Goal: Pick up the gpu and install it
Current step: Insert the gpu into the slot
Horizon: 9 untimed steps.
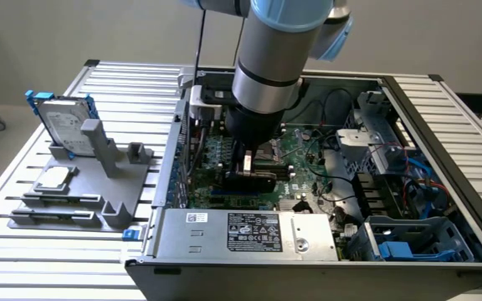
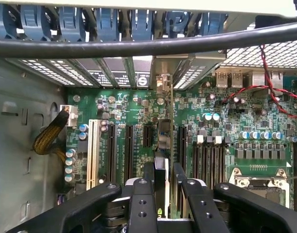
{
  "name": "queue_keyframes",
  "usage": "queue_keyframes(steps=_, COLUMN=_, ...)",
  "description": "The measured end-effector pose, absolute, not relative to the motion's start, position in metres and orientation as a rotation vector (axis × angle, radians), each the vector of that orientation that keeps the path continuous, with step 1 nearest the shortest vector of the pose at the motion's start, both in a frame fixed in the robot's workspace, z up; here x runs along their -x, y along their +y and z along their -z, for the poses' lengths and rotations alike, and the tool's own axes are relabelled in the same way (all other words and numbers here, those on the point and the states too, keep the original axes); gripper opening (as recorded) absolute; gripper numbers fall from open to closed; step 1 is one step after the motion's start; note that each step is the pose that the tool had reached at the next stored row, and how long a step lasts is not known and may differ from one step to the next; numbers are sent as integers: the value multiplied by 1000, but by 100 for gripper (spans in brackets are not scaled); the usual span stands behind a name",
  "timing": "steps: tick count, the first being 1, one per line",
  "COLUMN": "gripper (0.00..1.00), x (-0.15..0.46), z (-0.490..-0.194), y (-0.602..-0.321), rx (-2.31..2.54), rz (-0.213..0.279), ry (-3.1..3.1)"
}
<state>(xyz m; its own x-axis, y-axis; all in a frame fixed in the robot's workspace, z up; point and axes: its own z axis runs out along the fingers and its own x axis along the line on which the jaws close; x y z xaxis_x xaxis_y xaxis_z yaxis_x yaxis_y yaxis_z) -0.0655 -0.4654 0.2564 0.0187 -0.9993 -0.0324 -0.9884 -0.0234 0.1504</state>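
Inside the open computer case (image 1: 391, 88), my gripper (image 1: 248, 164) reaches down over the green motherboard (image 1: 304, 147). It is shut on the gpu (image 1: 250, 180), whose black shroud shows below the fingers. In the wrist view the gpu (image 2: 163, 138) stands on edge between my fingers (image 2: 148, 177), with its silver bracket (image 2: 163, 83) against the case's rear wall. It sits in line with the black expansion slots (image 2: 112, 155), between two of them. Whether its edge is down in a slot I cannot tell.
A silver hard drive with a blue frame (image 1: 63, 125) stands on a grey fixture (image 1: 98, 182) at the exterior view's left. The power supply (image 1: 250, 233) lies at the case's near edge. A thick black cable (image 2: 139, 46), red wires (image 2: 270, 92) and the CPU socket (image 2: 257, 182) are close by.
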Motion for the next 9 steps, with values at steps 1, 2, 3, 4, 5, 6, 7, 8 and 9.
queue_keyframes(steps=1, gripper=27, x=65, z=-256, y=-465, rx=-2180, rz=197, ry=-2133)
queue_keyframes(steps=2, gripper=27, x=65, z=-256, y=-465, rx=-2181, rz=198, ry=-2132)
queue_keyframes(steps=3, gripper=27, x=66, z=-255, y=-465, rx=-2182, rz=198, ry=-2131)
queue_keyframes(steps=4, gripper=27, x=66, z=-255, y=-465, rx=-2182, rz=199, ry=-2131)
queue_keyframes(steps=5, gripper=27, x=65, z=-255, y=-465, rx=-2183, rz=199, ry=-2130)
queue_keyframes(steps=6, gripper=27, x=65, z=-255, y=-465, rx=-2183, rz=199, ry=-2130)
queue_keyframes(steps=7, gripper=27, x=65, z=-255, y=-465, rx=-2183, rz=200, ry=-2130)
queue_keyframes(steps=8, gripper=27, x=65, z=-255, y=-465, rx=-2183, rz=200, ry=-2130)
queue_keyframes(steps=9, gripper=27, x=65, z=-255, y=-465, rx=-2183, rz=200, ry=-2130)
